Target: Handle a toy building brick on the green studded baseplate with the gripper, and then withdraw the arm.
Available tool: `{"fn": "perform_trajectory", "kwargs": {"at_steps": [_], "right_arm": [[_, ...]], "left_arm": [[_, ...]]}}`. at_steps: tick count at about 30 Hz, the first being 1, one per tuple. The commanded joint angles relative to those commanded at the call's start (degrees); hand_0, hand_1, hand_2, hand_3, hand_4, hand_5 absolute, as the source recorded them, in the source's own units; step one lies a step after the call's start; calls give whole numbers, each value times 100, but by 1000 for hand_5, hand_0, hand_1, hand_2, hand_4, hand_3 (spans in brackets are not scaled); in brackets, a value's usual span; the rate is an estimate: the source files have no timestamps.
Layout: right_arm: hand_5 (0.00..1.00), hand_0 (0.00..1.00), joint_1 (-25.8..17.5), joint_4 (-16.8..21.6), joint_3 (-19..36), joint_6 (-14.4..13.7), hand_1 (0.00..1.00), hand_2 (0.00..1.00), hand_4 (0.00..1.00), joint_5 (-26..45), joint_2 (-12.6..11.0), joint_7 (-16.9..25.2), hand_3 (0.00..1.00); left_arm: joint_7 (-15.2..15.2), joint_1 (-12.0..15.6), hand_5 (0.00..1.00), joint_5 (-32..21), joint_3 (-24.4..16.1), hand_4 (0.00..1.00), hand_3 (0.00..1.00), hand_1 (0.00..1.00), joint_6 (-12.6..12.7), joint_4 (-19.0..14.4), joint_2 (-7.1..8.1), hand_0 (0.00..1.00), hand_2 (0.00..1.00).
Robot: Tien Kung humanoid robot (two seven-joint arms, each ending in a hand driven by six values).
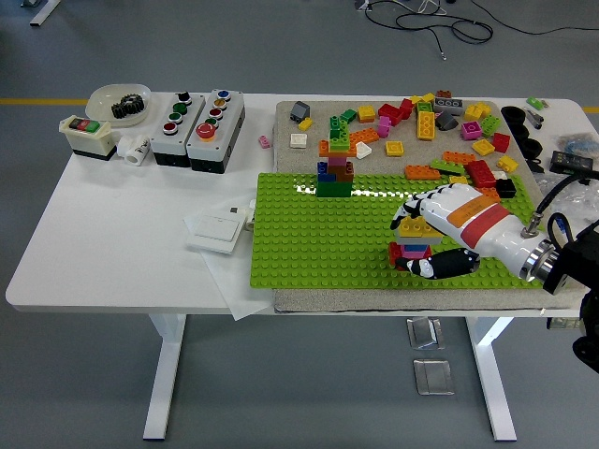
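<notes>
On the white bench, the largest thing that matters is the green studded baseplate, lying on a grey mat with a scatter of loose bricks beyond its far edge. Toward the plate's far left stands a small brick tower; that one is not in play. At the plate's right end the right hand reaches in from the right edge of the picture, its fingers curled over the far side of a short stack of bricks and its thumb set along the near side, so the stack sits pinched between them while seated on the plate. The left arm is not in view.

The step in hand looks like working this stack on its studs. To do it well, the squeeze should stay level across the stack, near its base, so the layers do not shear apart. Any push or pull ought to run straight along the studs, not sideways, or the light plate may slide on the mat. Only once the stack stands square should the fingers ease off, thumb first, before the arm draws back to the right without brushing the top brick.
</notes>
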Motion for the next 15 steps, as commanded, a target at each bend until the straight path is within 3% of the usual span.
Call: {"fn": "perform_trajectory", "kwargs": {"at_steps": [15], "right_arm": [[420, 640, -46, -73, -27, 27, 615, 663, 781, -18, 7, -7, 623]], "left_arm": [[-4, -9, 608, -37, 29, 581, 559, 703, -2, 0, 3, 782, 629]]}}
